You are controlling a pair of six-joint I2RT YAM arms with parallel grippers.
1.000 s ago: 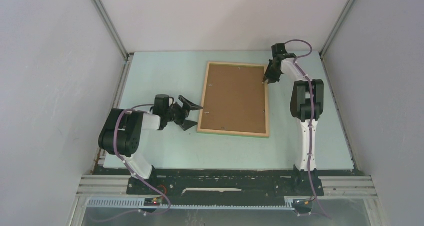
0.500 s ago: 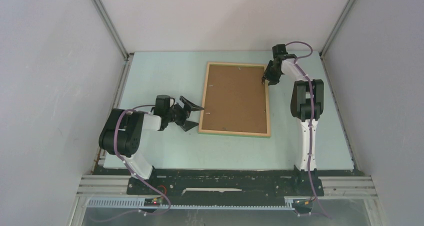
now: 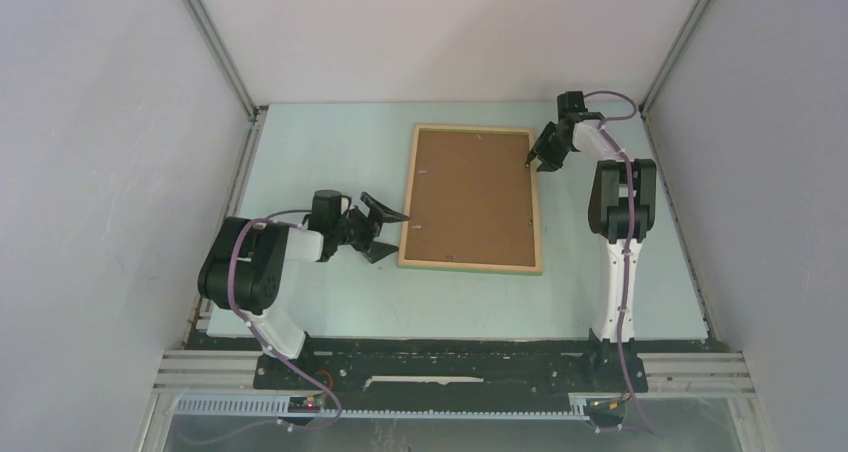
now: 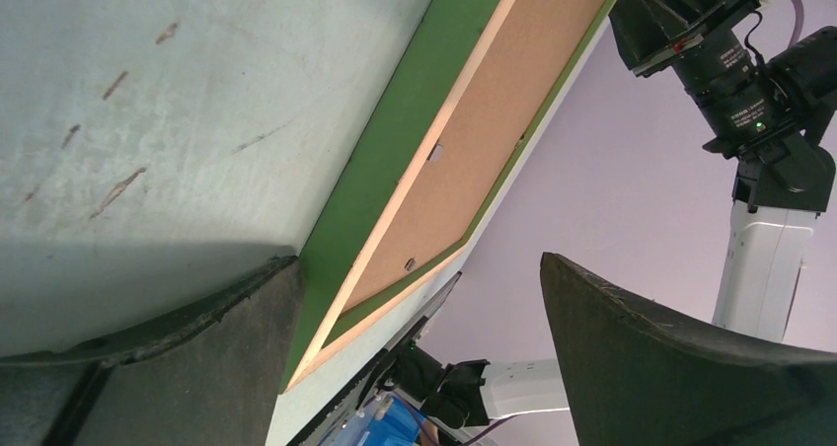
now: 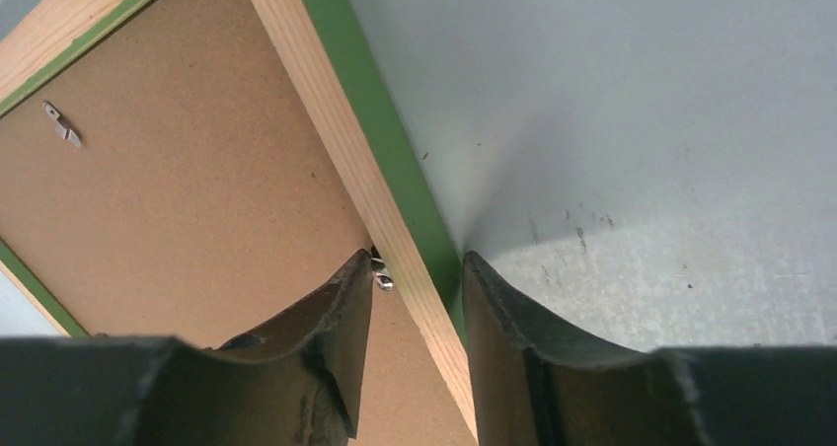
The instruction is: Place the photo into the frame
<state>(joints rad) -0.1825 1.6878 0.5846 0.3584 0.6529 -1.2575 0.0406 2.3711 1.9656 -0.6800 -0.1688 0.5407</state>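
One frame [image 3: 470, 266], centre of view, face down; photo [image 3: 468, 197] seated inside, board up. Left gripper [image 3: 391, 235] gaping, empty, at lower-left corner. Right gripper [image 3: 533, 160] parted astride upper-right rail; tab [image 5: 383, 281] likely left to fasten.

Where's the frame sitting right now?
In the top view the frame lies flat on the table, brown back up, between the arms: left gripper at its near-left edge, right gripper over its right rail near the far corner.

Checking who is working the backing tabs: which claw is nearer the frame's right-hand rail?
Right. The right claw straddles that rail of the frame, near its far end; the left claw sits open beside the opposite side, toward the near corner.
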